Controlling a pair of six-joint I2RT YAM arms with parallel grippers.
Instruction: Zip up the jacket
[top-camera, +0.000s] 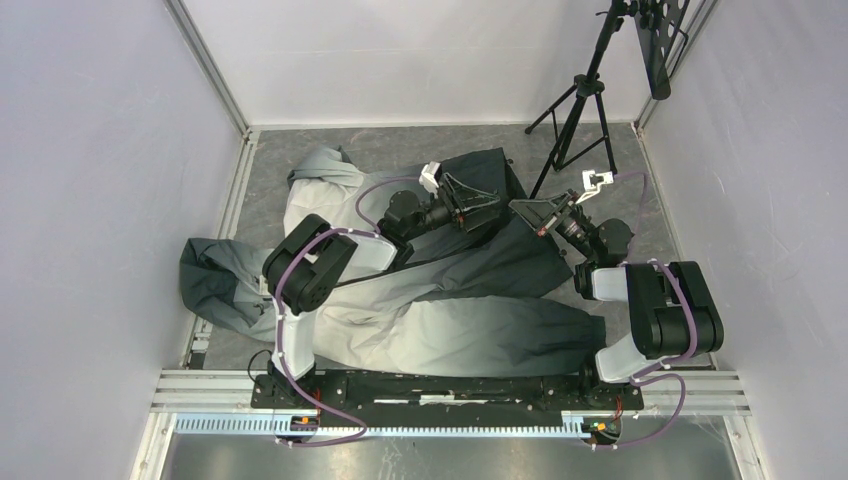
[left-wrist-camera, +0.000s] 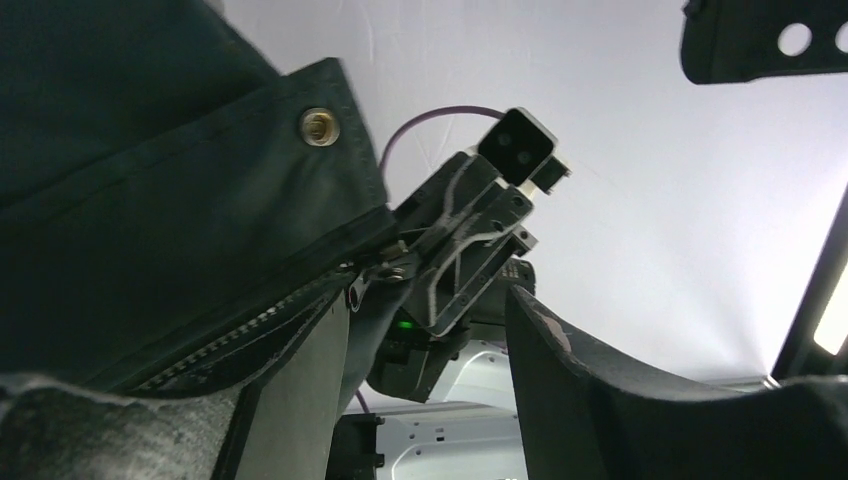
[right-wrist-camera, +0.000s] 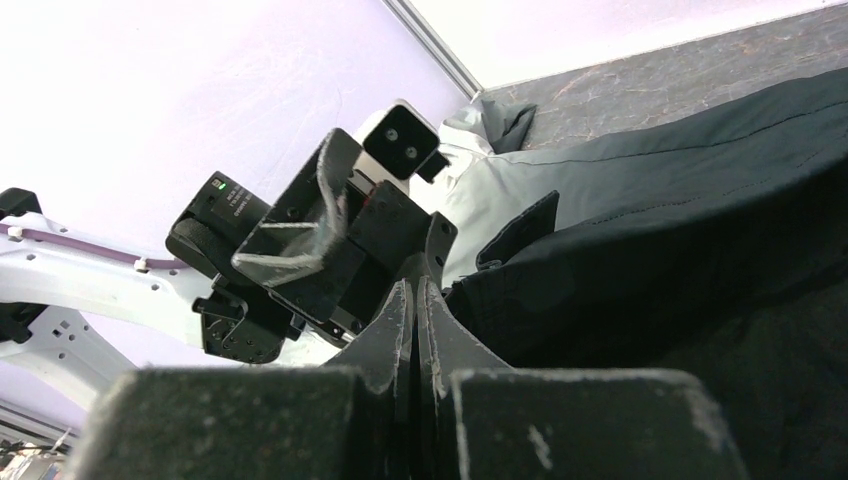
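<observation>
We count one jacket (top-camera: 420, 320), spread across the grey table (top-camera: 400, 148) between the two arms. It shades from pale grey to near black. Its two sleeves are both in sight, one (top-camera: 215, 285) flung out to the left and one (top-camera: 500, 338) lying along the near edge. At the far dark end the cloth is lifted off the table where the two grippers meet. There is one zipper (left-wrist-camera: 240, 340), its teeth running up to a single metal zipper pull (left-wrist-camera: 380, 272), and one brass-coloured snap stud (left-wrist-camera: 320, 126) sits in the dark corner above it. The right gripper (right-wrist-camera: 413, 292) has its fingers pressed almost together, and in the left wrist view their tips pinch the zipper pull. The left gripper (top-camera: 492, 202) stands wide. Its one visible finger (left-wrist-camera: 600, 390) is well apart from the jacket edge at the other side of the gap, and we cannot tell whether it holds any cloth. Beyond the jacket stands one black tripod (top-camera: 578, 105), and one black plate (left-wrist-camera: 740, 45) with two round holes hangs overhead. For writing we find only one small white-printed label (right-wrist-camera: 237, 197) on the left arm's black housing, too small to read, with one green light (right-wrist-camera: 218, 184) beside it. We see no brand on the jacket.
</observation>
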